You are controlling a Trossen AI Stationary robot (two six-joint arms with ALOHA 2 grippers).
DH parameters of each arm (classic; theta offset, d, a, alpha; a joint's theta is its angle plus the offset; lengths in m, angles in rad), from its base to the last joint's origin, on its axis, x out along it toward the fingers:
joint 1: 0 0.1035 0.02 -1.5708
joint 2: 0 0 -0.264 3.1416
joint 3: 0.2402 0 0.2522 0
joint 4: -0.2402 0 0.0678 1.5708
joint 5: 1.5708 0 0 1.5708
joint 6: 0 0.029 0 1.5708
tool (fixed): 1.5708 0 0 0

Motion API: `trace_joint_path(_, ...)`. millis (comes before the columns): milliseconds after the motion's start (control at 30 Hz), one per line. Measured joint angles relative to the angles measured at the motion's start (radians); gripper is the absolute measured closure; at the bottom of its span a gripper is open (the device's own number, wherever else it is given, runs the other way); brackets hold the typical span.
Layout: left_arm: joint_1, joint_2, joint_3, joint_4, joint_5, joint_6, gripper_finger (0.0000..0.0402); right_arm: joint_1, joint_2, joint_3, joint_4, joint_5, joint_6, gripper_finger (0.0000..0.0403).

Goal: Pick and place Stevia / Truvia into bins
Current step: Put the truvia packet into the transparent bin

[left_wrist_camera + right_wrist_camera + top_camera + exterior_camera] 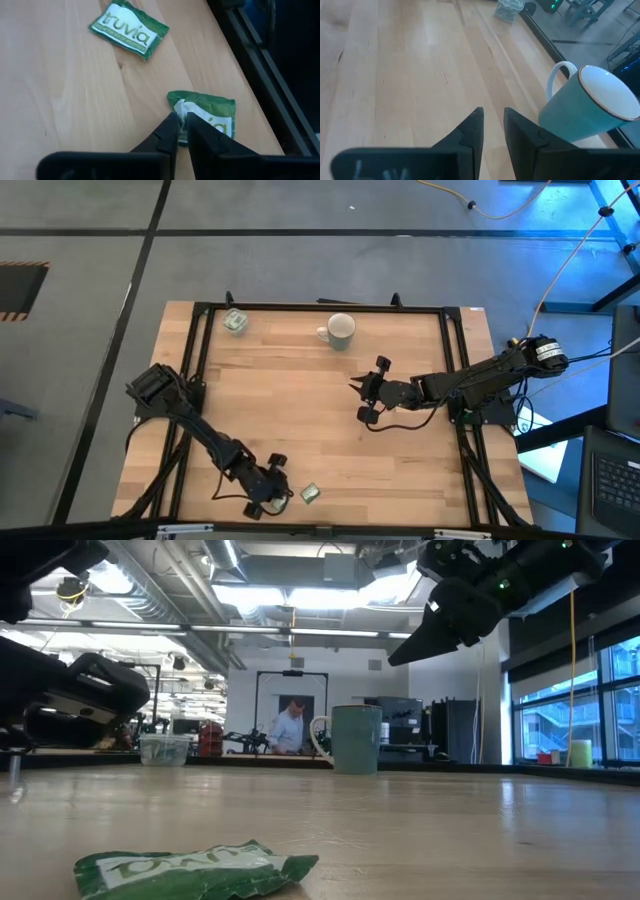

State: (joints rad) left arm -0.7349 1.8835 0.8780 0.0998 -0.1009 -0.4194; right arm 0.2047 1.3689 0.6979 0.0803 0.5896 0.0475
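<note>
- The left claw (181, 131) sat at the near edge of the desk (300, 410), its fingers pinched almost together on the corner of a Truvia sachet (206, 116) lying flat on the wood. The bite looked thin; a lift from there could have let the paper slip free or tear at the corner.
- That sachet lay close to the black frame rail (265, 85) at the desk's edge, so a nudge instead of a clean pinch might have pushed it off the desk or under the rail.
- A second Truvia sachet (128, 30) lay flat just beyond the first, apart from it; a sideways drag could have swept into it.
- The right claw (492, 134) hung above the desk near the mug (585, 107), fingers nearly shut with only a narrow gap and nothing between them. Any careless swing risked clipping the mug's handle and tipping it.
- The clear plastic cup (235, 322) stood at the far left corner, with something green inside; being light, it would probably topple if a descending claw caught its rim.
- A carry to the cup or the mug would have crossed most of the desk, giving a weak grip time to fail.
</note>
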Motion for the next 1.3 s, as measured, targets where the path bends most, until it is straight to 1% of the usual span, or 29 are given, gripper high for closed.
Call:
trace_joint_path(133,0.004,-0.06,-0.006,-0.068,0.015,0.01,0.0393,0.0,0.0,0.0,0.0,0.0,0.0,0.0324)
trace_joint_path(200,0.014,-0.091,-0.009,-0.114,0.017,0.01,0.0397,0.0,0.0,0.0,0.001,0.0,-0.001,0.0324)
trace_joint_path(300,0.037,-0.15,-0.006,-0.165,-0.027,0.011,0.0397,0.0,0.0,0.0,0.003,0.0,0.0,0.0324)
trace_joint_path(433,0.086,-0.222,-0.006,-0.277,-0.128,-0.012,0.0398,0.0,0.0,0.0,0.004,0.0,0.0,0.0324)
trace_joint_path(633,0.221,-0.357,-0.005,-0.458,-0.344,-0.126,0.0398,0.0,0.0,0.0,0.006,0.0,-0.001,0.0324)
trace_joint_path(733,0.311,-0.426,-0.004,-0.543,-0.439,-0.148,0.0398,0.0,0.0,0.0,0.006,0.001,-0.026,0.0324)
trace_joint_path(867,0.452,-0.526,-0.004,-0.684,-0.627,-0.217,0.0398,-0.004,0.0,0.0,0.008,0.0,-0.037,0.0324)
trace_joint_path(967,0.566,-0.59,-0.004,-0.785,-0.717,-0.256,0.0398,-0.013,0.0,0.0,0.008,0.001,-0.068,0.0324)
trace_joint_path(1133,0.789,-0.657,-0.004,-0.881,-0.741,-0.285,0.0398,-0.039,0.0,0.0,0.007,0.0,-0.086,0.0324)
trace_joint_path(1300,0.996,-0.664,-0.005,-0.883,-0.762,-0.282,0.0398,-0.069,0.002,0.0,0.006,0.001,-0.104,0.0324)
